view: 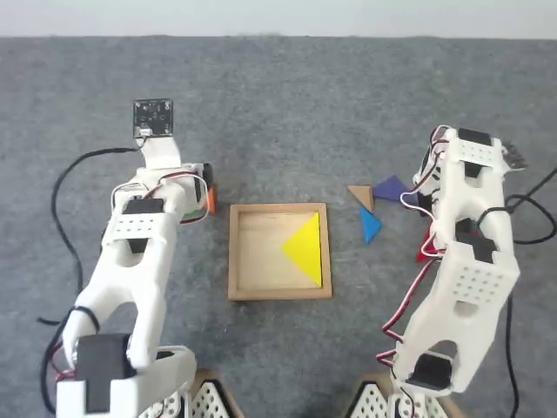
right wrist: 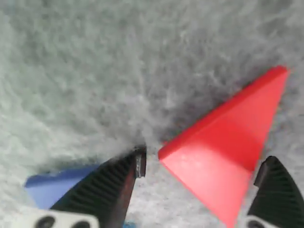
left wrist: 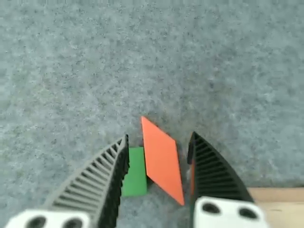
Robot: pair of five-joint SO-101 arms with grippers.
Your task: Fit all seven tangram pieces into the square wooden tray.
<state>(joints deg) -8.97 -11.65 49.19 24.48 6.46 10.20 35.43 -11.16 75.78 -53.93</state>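
Observation:
The square wooden tray (view: 235, 252) lies in the middle of the mat with a yellow triangle (view: 305, 246) in its right half. My left gripper (left wrist: 159, 142) is open just left of the tray, its fingers straddling an orange parallelogram (left wrist: 162, 159) that lies on the mat beside a green piece (left wrist: 135, 178). My right gripper (right wrist: 204, 164) is open to the right of the tray, with a red triangle (right wrist: 228, 147) lying between its fingers. A blue piece (right wrist: 57, 185) sits beside one finger. The orange parallelogram (view: 210, 199) and the red triangle (view: 424, 250) peek out under the arms.
A brown triangle (view: 361, 196), a purple triangle (view: 392, 187) and the blue piece (view: 369, 225) lie close together between the tray and the right arm. The tray's corner (left wrist: 278, 204) is close to my left gripper. Bare grey mat stretches behind the tray.

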